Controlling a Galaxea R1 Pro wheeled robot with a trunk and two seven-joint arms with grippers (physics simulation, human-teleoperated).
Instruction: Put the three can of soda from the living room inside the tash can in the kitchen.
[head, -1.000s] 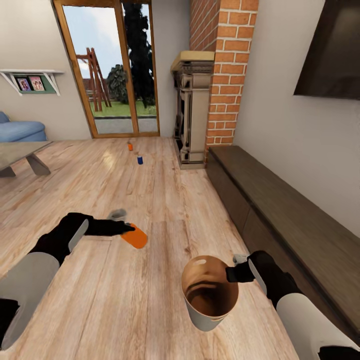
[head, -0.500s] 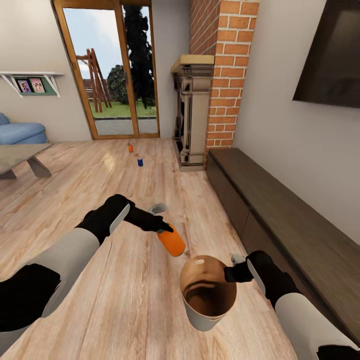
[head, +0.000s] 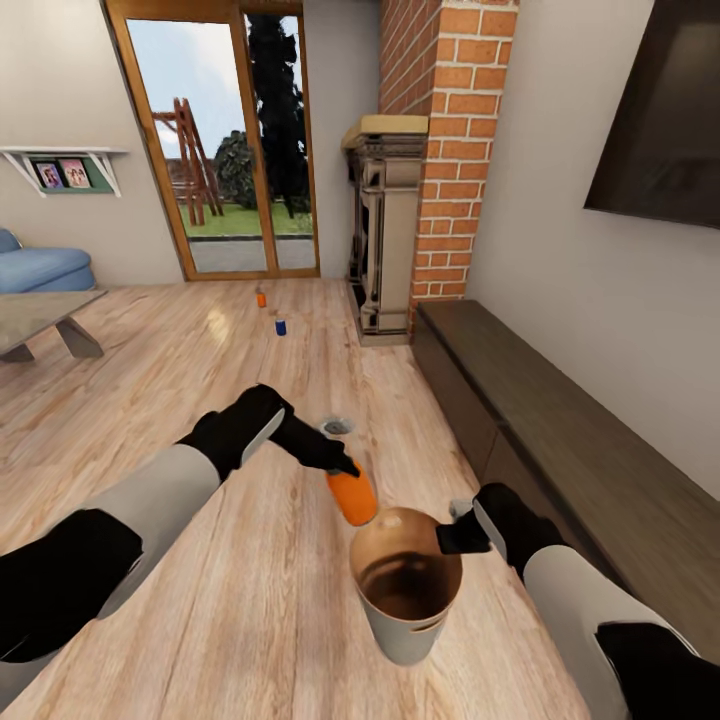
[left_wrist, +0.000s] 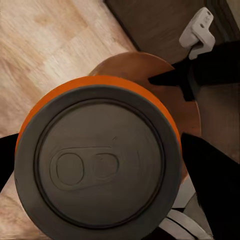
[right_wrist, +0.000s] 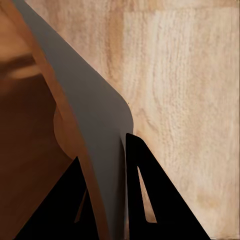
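My left gripper (head: 345, 470) has carried the orange soda can (head: 352, 497) rightward to the trash can (head: 405, 610) rim at 11 o'clock, jaws closed around it, arm stretched forward. My right gripper (head: 447, 540) pinches the bin wall at 2 o'clock, forearm bent inward. Two more cans (head: 281, 326) stand on the floor (head: 150, 370) far ahead.

Readable text: none in any view.
Orange can (head: 351, 497): plain side, no brand or lettering; its grey top (left_wrist: 98, 165) shows a pull tab but no print.
Far cans, orange (head: 261, 297) and blue (head: 281, 326): too small to show any label.
Bin (head: 405, 631): plain pale wall, no mark.
Framed pictures (head: 61, 172) on the wall shelf: too small to read.
Dark screen (head: 660, 110) on the wall: blank.
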